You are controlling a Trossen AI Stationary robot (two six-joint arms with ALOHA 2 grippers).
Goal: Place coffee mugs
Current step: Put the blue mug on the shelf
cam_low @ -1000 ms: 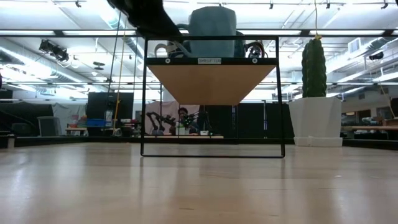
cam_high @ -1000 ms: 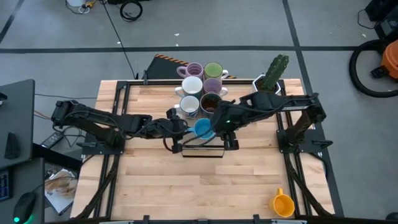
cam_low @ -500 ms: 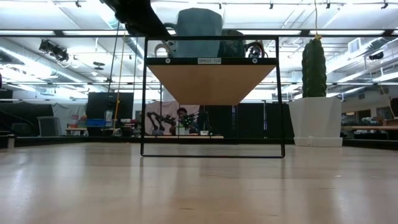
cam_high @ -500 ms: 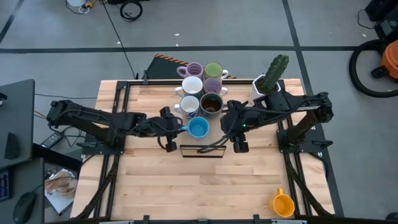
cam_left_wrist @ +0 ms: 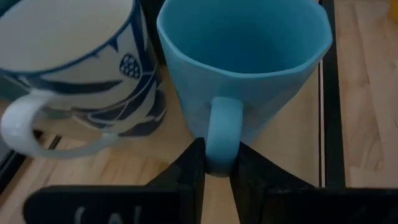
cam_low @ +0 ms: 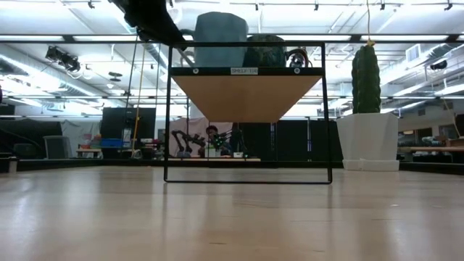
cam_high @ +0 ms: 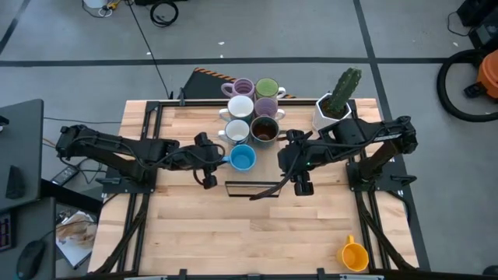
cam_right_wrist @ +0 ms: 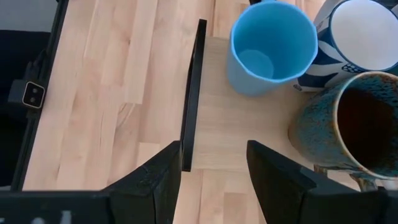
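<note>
Left gripper (cam_left_wrist: 216, 171): fingers (cam_left_wrist: 186, 168) pinched on the handle of the blue mug (cam_left_wrist: 249, 68), one finger on each side of the loop. The mug stands upright on the wooden shelf (cam_right_wrist: 249, 137), mouth up, straight ahead of the fingertips. Seen from above, the left gripper (cam_high: 220, 158) reaches in from the shelf's left side, the blue mug (cam_high: 243, 159) at its tip.

Just beside the blue mug, off one flank of the left fingers: a white mug with dark blue pattern (cam_left_wrist: 74, 68), handle turned toward the wrist. The two mugs stand very close; contact cannot be told.

Right gripper (cam_right_wrist: 214, 168): fingers (cam_right_wrist: 155, 180) spread wide, holding nothing. Between and just ahead of them runs the black front rail of the shelf (cam_right_wrist: 193, 93), bare tabletop (cam_right_wrist: 106, 81) on its near side. Ahead of the fingers sit the blue mug (cam_right_wrist: 272, 46), then the patterned white mug (cam_right_wrist: 364, 34), and closer in a dark brown mug (cam_right_wrist: 357, 127) with a speckled blue outer wall. From above, the right gripper (cam_high: 299, 183) hangs at the shelf's right front corner, apart from every mug.

Further out on the shelf, beyond the blue mug: a white mug (cam_high: 240, 107), two lilac mugs (cam_high: 243, 87) (cam_high: 267, 106), a light green mug (cam_high: 267, 88), clustered in two rows.

Well apart from both grippers: an orange mug (cam_high: 354, 255) standing near the tabletop's front right corner. A cactus in a white pot (cam_high: 334, 105) stands beyond the right arm.

Low view: blue mug (cam_low: 220, 40) on top of the black-framed shelf.
</note>
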